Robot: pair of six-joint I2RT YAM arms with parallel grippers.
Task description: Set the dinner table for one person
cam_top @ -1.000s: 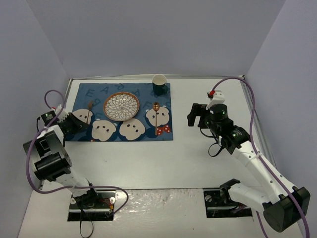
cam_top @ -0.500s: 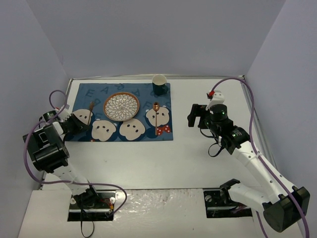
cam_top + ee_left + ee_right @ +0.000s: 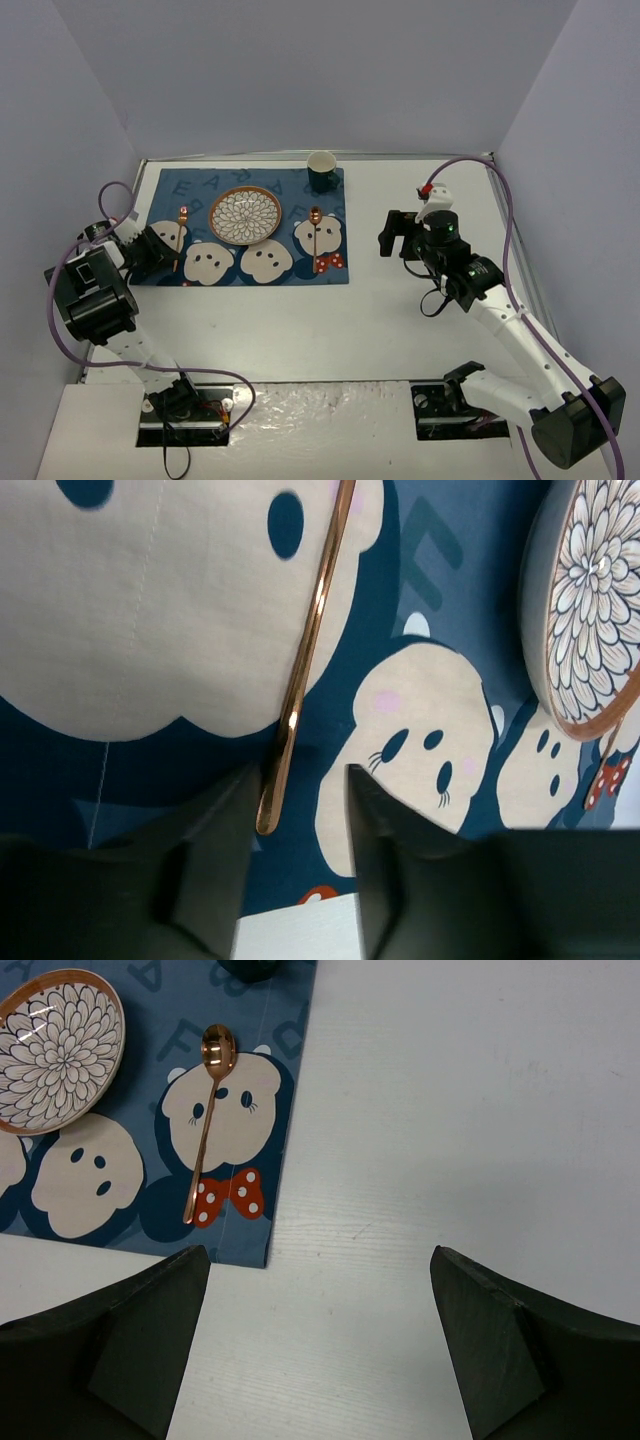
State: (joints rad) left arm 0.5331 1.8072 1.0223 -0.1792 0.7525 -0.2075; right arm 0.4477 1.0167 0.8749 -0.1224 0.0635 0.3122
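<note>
Left wrist view: a slim copper-coloured utensil (image 3: 310, 630) lies on the blue bear-print cloth placemat (image 3: 440, 580), on the left part of the white dinner table (image 3: 400, 300). Its long axis runs near-to-far. The handle end sits between the left gripper's (image 3: 300, 780) parted jaws, seemingly unclamped, so this arm is nearer. The right gripper (image 3: 320, 1250) is wide open, empty and well apart.

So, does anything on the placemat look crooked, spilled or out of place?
Nothing stands out. The plate sits on the placemat, the spoon lies to its right, a copper utensil to its left, both roughly straight, and the cup stands upright at the far edge. No spill shows.
</note>
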